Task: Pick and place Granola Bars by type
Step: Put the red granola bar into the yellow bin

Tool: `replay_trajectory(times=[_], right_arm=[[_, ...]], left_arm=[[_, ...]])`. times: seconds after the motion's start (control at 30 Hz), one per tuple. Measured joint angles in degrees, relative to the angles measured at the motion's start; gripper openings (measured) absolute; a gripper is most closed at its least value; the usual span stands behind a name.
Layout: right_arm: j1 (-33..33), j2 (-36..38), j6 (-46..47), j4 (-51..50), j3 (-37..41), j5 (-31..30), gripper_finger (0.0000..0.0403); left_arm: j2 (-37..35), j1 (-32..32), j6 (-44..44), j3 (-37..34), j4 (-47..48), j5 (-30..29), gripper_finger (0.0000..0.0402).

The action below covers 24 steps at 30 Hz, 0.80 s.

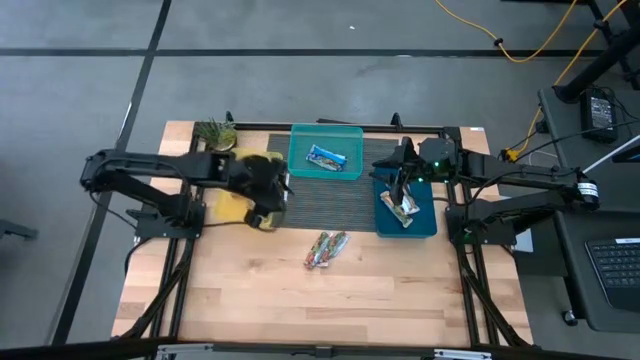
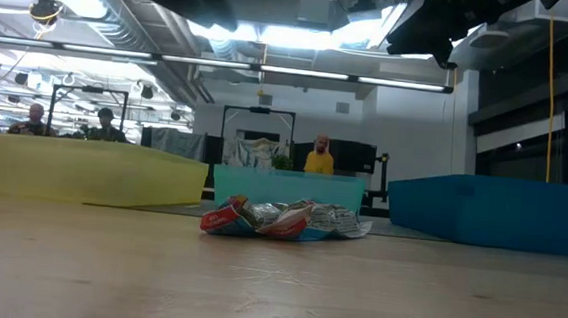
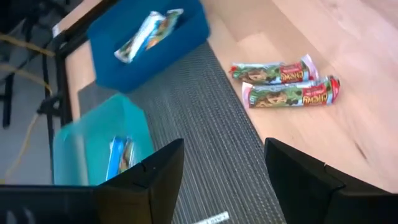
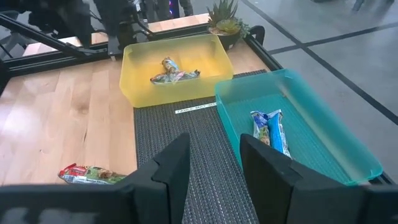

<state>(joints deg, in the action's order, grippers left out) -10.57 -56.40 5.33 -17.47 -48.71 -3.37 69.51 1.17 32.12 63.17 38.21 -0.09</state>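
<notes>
1. Over on the left, the left end effector (image 1: 268, 205) hangs above the yellow plastic bin (image 1: 225, 205), fingers half open and holding nothing. Inside that bin lie two crumpled tan-green foil-wrapped bars (image 4: 173, 73).
2. Moving to the middle: the teal plastic bin (image 1: 325, 135) at the far edge of the grey woven mat (image 1: 325, 200) holds blue-white wrapped bars (image 1: 327, 156).
3. Just in front of the mat, on the bare wooden bench (image 1: 300, 290), two reddish-brown and green wrapped bars (image 1: 327, 248) lie side by side, touching — the only ones not yet sorted.
4. On the right, the right end effector (image 1: 402, 185) hovers over the dark blue plastic bin (image 1: 425, 225), fingers parted and empty; two light-wrapped bars rest in that bin beneath it.
5. By my read, both arms have their hands free and the sort is nearly finished. The next move calls for one arm to swing to the pair on the bench, come down over a single bar and pinch it without dragging its neighbour.
</notes>
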Motion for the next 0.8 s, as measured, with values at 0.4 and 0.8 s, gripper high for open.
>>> replay_trajectory(times=[0.4,0.8], right_arm=[[-0.02,0.0,-1.3,-0.13,-0.02,2.61,0.0143],[0.0,0.0,-4.09,-0.19,-0.02,13.35,0.0143]], left_arm=[[20.27,-6.11,-12.91,9.84,-0.7,-5.37,0.0219],[32.19,-9.75,-38.96,13.55,0.57,0.88,0.0219]])
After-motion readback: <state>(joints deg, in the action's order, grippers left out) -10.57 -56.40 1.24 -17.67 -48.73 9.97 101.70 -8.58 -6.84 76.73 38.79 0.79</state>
